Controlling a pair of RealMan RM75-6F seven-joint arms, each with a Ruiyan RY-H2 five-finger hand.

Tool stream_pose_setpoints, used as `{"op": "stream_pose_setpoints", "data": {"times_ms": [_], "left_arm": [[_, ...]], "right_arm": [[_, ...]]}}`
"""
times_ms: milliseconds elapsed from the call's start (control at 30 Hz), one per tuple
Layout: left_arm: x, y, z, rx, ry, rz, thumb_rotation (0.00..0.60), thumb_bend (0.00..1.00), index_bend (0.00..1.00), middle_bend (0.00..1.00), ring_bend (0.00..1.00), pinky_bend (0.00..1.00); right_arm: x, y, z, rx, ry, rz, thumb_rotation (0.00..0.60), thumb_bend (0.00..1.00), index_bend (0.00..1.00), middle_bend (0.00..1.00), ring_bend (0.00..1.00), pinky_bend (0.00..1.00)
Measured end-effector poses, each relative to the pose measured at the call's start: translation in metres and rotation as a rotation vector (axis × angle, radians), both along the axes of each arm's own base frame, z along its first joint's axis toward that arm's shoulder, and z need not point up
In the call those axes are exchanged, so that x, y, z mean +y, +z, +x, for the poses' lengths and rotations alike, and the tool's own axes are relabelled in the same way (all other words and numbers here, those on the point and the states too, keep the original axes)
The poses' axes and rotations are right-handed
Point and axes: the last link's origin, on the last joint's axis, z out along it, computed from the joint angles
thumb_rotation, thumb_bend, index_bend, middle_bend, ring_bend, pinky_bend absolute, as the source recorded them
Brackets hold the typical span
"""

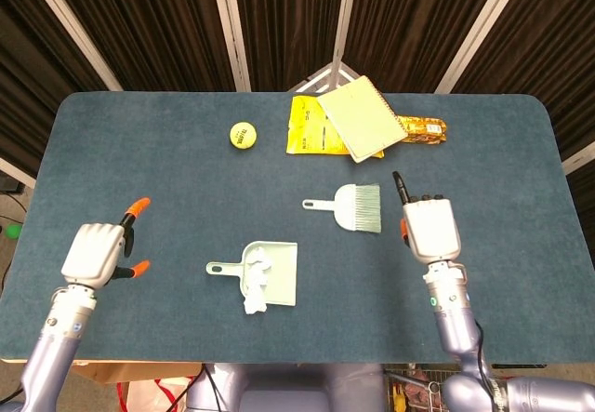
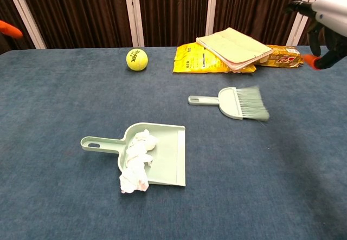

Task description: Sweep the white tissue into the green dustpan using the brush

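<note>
The green dustpan [image 1: 270,271] [image 2: 165,153] lies near the table's front middle, handle pointing left. The white tissue [image 1: 255,282] [image 2: 136,160] lies crumpled in the pan and hangs over its front edge. The pale green brush [image 1: 353,208] [image 2: 238,102] lies flat on the table to the pan's back right, bristles to the right, touched by no hand. My right hand [image 1: 429,230] [image 2: 325,20] hovers to the right of the brush, holding nothing, fingers apart. My left hand [image 1: 98,250] is far left of the pan, open and empty.
A yellow tennis ball [image 1: 243,135] [image 2: 136,59] sits at the back left. A notebook [image 1: 361,117] [image 2: 233,41] lies on a yellow packet [image 1: 307,126] beside an orange snack pack [image 1: 425,130] at the back. The blue table [image 1: 149,170] spreads around them.
</note>
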Motion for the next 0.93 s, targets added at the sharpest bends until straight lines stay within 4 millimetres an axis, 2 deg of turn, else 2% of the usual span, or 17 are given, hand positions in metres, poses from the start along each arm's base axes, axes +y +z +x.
{"op": "stream_pose_setpoints", "data": {"times_ms": [100, 200, 267, 400, 600, 800, 933], "left_arm": [[-0.006, 0.006, -0.005, -0.002, -0.011, 0.006, 0.600, 0.00, 0.00, 0.05, 0.17, 0.36], [-0.013, 0.012, -0.011, -0.003, -0.021, 0.007, 0.600, 0.00, 0.00, 0.00, 0.05, 0.25], [-0.020, 0.015, -0.016, 0.001, -0.026, 0.005, 0.600, 0.00, 0.00, 0.00, 0.01, 0.18], [-0.035, 0.021, -0.030, 0.015, -0.033, 0.008, 0.600, 0.00, 0.00, 0.00, 0.00, 0.05], [-0.063, 0.033, -0.060, 0.039, -0.043, 0.028, 0.600, 0.00, 0.00, 0.00, 0.00, 0.01], [-0.089, 0.047, -0.089, 0.087, -0.064, 0.071, 0.600, 0.00, 0.00, 0.00, 0.00, 0.01], [-0.101, 0.054, -0.105, 0.115, -0.058, 0.098, 0.600, 0.00, 0.00, 0.00, 0.00, 0.01]], "right_arm": [[0.003, 0.009, -0.006, -0.006, -0.021, -0.002, 0.600, 0.39, 0.00, 0.13, 0.09, 0.10], [0.006, 0.018, -0.014, -0.018, -0.040, -0.003, 0.600, 0.38, 0.00, 0.04, 0.02, 0.06], [0.009, 0.024, -0.021, -0.029, -0.052, -0.002, 0.600, 0.39, 0.00, 0.01, 0.00, 0.03], [0.019, 0.030, -0.037, -0.070, -0.078, 0.017, 0.600, 0.39, 0.00, 0.00, 0.00, 0.00], [0.050, 0.039, -0.071, -0.149, -0.108, 0.058, 0.600, 0.38, 0.00, 0.00, 0.00, 0.00], [0.099, 0.050, -0.108, -0.217, -0.098, 0.074, 0.600, 0.38, 0.00, 0.00, 0.00, 0.00], [0.132, 0.066, -0.133, -0.208, -0.090, 0.040, 0.600, 0.38, 0.00, 0.00, 0.00, 0.00]]}}
